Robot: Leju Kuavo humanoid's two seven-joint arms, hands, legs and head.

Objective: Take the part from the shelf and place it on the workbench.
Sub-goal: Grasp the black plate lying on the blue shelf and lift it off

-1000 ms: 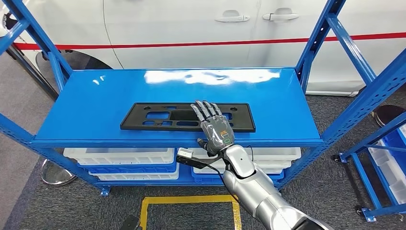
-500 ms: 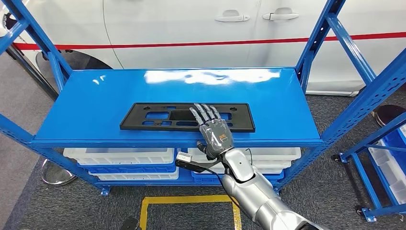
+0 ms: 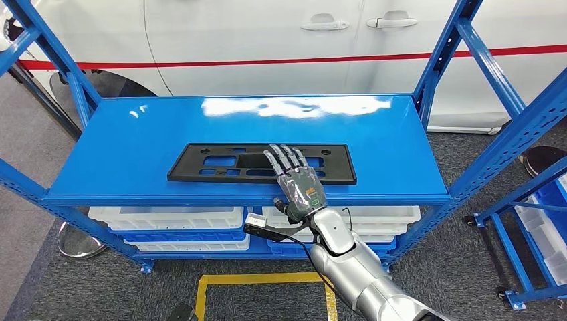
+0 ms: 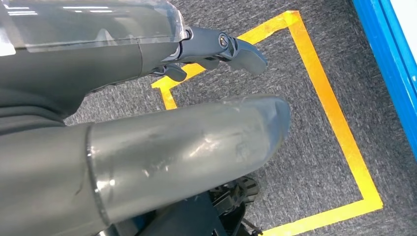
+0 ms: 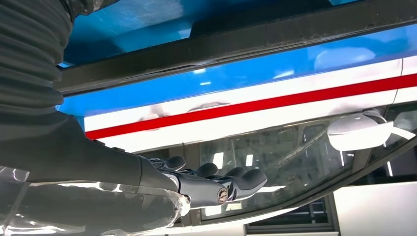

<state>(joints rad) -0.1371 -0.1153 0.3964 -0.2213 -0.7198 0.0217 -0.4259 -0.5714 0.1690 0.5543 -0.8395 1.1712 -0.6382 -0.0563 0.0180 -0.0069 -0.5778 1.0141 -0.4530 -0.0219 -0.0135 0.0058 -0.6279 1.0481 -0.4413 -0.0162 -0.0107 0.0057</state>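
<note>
The right hand (image 3: 302, 188) reaches over the front edge of the blue metal shelf (image 3: 134, 144), its dark fingers (image 3: 283, 158) straight and slightly fanned apart, lying flat over the near right portion of the flat black plastic part with rectangular cut-outs (image 3: 220, 164); whether they press on it or sit just above it cannot be told from the head view, and nothing is gripped. In the right wrist view the same hand (image 5: 196, 184) shows its fingers (image 5: 248, 178) extended side by side, not curled. The one black part lies lengthwise on the shelf's top board, close to the front edge and roughly centred. The left hand (image 4: 147, 108) hangs low over grey carpet floor (image 4: 305, 162), its thick grey thumb and darker fingers (image 4: 236, 49) loosely stretched out and apart, with nothing between them. On the floor is one square outline of yellow tape (image 4: 339, 132), also seen in the head view (image 3: 267, 279) in front of the shelf. Below the top board sit four white plastic bins (image 3: 167, 217) and two blue ones, in two stacks of three. Behind the shelf stands one white car with a red stripe (image 3: 267, 40), showing two door handles. A second blue rack (image 3: 535, 194) stands at the right.
</note>
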